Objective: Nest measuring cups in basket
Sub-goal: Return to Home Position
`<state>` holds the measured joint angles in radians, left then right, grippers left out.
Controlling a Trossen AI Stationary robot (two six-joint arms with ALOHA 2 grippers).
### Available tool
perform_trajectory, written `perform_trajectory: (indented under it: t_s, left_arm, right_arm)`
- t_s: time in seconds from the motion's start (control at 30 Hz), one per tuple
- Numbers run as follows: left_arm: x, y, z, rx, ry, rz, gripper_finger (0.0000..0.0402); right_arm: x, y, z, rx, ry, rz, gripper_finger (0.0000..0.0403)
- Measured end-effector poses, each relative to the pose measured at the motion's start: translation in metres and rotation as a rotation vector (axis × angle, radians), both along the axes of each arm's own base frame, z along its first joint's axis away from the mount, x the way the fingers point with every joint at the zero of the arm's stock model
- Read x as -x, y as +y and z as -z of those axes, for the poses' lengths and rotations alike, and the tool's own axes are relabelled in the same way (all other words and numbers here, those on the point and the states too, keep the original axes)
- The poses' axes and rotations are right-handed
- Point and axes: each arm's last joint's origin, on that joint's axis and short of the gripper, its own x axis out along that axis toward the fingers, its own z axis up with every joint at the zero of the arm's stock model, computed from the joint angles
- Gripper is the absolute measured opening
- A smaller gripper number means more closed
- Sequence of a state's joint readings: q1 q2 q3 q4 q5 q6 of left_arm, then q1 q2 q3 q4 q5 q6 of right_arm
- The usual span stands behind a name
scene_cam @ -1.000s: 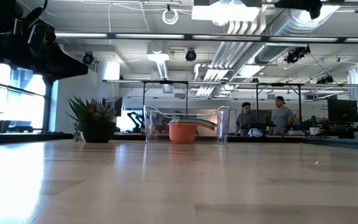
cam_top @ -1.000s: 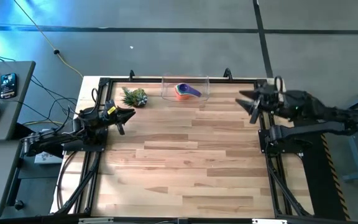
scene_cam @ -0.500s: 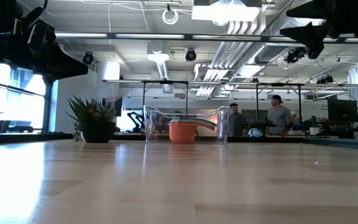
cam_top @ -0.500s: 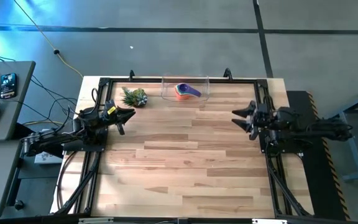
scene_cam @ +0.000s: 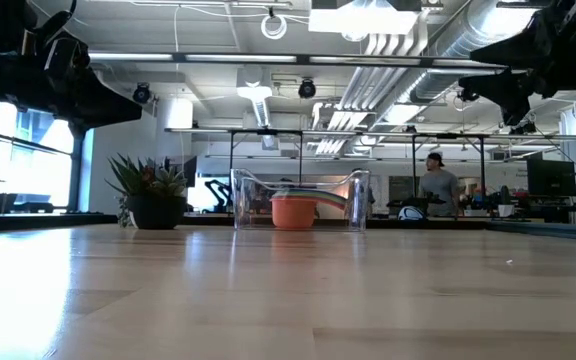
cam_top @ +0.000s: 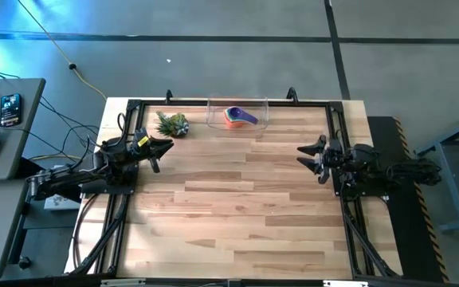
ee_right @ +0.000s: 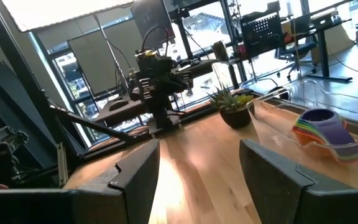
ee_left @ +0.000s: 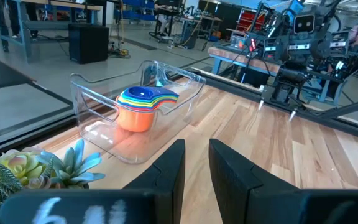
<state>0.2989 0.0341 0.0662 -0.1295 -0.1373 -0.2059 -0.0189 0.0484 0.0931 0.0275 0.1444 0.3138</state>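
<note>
The clear basket point(cam_top: 237, 114) stands at the table's far edge, in the middle. The measuring cups point(cam_top: 237, 117) sit nested inside it, an orange bowl lowest and purple on top point(ee_left: 143, 106) point(ee_right: 324, 132) point(scene_cam: 294, 209). My left gripper point(cam_top: 166, 147) point(ee_left: 196, 152) hovers over the table's left side, open by a narrow gap, pointing toward the basket. My right gripper point(cam_top: 304, 151) point(ee_right: 199, 152) hovers over the right side, open wide and holding nothing. Both are well short of the basket.
A small potted spiky plant point(cam_top: 172, 123) point(scene_cam: 149, 192) stands just left of the basket, near my left gripper. Dark frame rails point(cam_top: 337, 131) run along the table's left, right and far edges. Bare wood point(cam_top: 237, 207) spans the middle and near part. A person point(scene_cam: 437, 185) stands far behind the table.
My right gripper has drawn back from near the table's far right corner toward the near edge and come down, its arm folding in over the right rail. The person in the room behind has walked. Basket and cups have stayed put.
</note>
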Motion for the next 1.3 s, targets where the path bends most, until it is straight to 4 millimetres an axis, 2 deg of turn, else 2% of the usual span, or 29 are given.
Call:
perform_trajectory:
  t_s: [0.27, 1.3]
  left_arm:
    - [0.000, 0.000, 0.000, -0.001, 0.001, -0.003, 0.0062]
    - [0.000, 0.000, 0.000, -0.023, 0.012, -0.002, 0.0062]
  right_arm:
    - [-0.002, 0.000, 0.023, -0.002, 0.023, -0.004, 0.0213]
    - [-0.003, 0.000, 0.024, -0.026, 0.025, 0.000, 0.0213]
